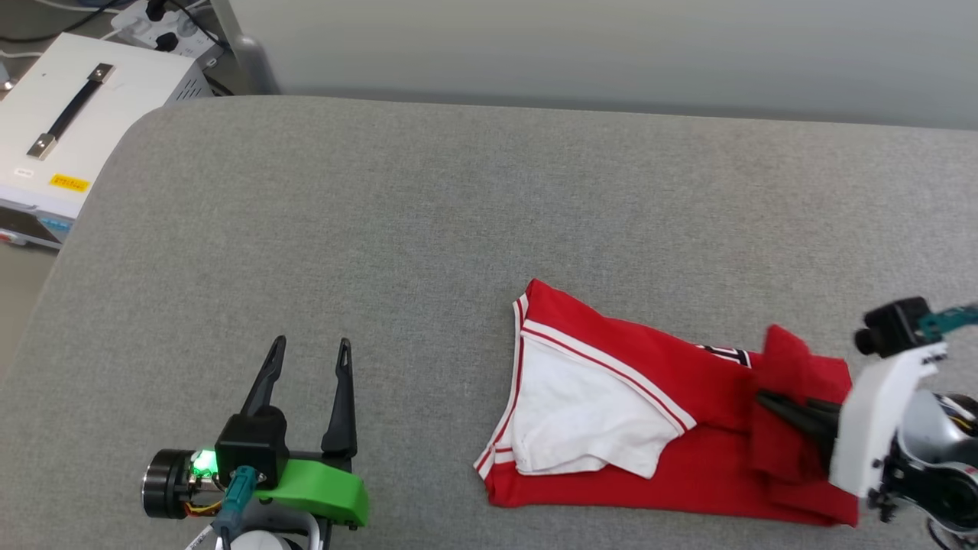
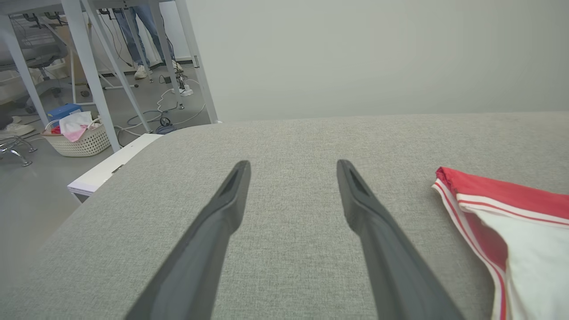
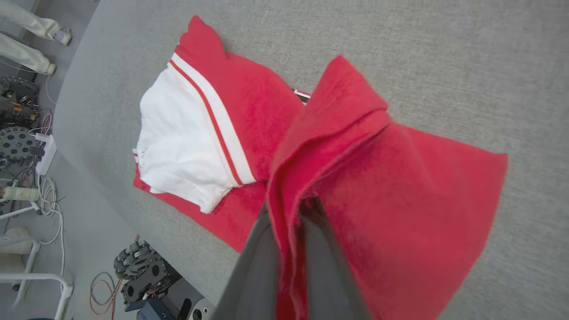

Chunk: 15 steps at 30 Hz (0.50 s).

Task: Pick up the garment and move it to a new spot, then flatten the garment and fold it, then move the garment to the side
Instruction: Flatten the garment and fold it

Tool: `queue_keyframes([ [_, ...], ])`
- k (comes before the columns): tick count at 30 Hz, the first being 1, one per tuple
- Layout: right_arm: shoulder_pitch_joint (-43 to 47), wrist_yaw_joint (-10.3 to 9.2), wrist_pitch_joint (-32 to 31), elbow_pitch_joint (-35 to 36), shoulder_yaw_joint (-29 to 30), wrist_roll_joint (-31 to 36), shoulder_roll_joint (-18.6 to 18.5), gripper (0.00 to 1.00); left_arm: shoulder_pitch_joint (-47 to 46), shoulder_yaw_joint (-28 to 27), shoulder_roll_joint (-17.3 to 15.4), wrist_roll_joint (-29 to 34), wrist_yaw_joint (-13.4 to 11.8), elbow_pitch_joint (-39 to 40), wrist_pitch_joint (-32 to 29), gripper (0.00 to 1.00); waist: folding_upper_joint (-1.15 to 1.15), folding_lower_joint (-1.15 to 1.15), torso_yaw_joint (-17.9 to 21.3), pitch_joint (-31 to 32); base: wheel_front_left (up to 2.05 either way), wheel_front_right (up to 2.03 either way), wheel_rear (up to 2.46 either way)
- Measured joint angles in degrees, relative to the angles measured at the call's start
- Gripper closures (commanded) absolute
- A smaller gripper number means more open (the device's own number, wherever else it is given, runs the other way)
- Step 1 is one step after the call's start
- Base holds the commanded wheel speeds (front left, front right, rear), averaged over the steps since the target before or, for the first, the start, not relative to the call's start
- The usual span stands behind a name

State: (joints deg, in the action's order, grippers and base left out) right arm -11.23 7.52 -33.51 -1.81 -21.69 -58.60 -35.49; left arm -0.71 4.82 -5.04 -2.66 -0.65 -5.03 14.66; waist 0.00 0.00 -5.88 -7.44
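The garment point(image 1: 611, 397), a red shirt with a white sleeve and red-white striped trim, lies folded on the grey padded table point(image 1: 428, 229) at the right front. A sliver of black print shows near its middle. My right gripper point(image 1: 772, 401) is shut on a red fold at the garment's right end, lifting that edge; in the right wrist view the red cloth point(image 3: 355, 186) is pinched between my two dark fingers. My left gripper point(image 1: 309, 351) stands open at the lower left, well clear of the garment point(image 2: 511, 222), with nothing between its fingers point(image 2: 222, 213).
A white box with a black handle point(image 1: 69, 122) stands beyond the table's left edge. On the floor past the table are cables, a basket point(image 2: 80, 138) and table legs. A person's legs point(image 2: 142, 40) stand far back. Bare grey table stretches behind and left of the garment.
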Motion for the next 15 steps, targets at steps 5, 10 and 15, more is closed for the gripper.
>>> queue_keyframes([
  [5, -6.6, 0.0, -2.2, -0.6, -6.4, 2.8, 4.9, 1.0, -0.4, 0.2, 0.5, 0.2, 0.2, -0.2, 0.0, 0.0, 0.0, 0.0, -1.1, -1.4, 0.0, 0.0, 0.0],
  [10, -12.1, 0.0, -2.2, -3.8, -11.9, 4.6, 8.8, 1.0, -0.8, 0.3, 1.0, 0.2, 0.2, -0.4, 0.0, 0.0, 0.0, 0.0, -1.6, -2.5, 0.0, 0.0, 0.0],
  [15, -17.2, 0.01, -1.4, -8.8, -16.3, 6.3, 11.8, 1.0, -1.6, 0.6, 1.1, 0.2, 0.4, -0.5, 0.0, 0.0, 0.0, 0.0, -2.1, -3.5, 0.0, 0.0, 0.0],
])
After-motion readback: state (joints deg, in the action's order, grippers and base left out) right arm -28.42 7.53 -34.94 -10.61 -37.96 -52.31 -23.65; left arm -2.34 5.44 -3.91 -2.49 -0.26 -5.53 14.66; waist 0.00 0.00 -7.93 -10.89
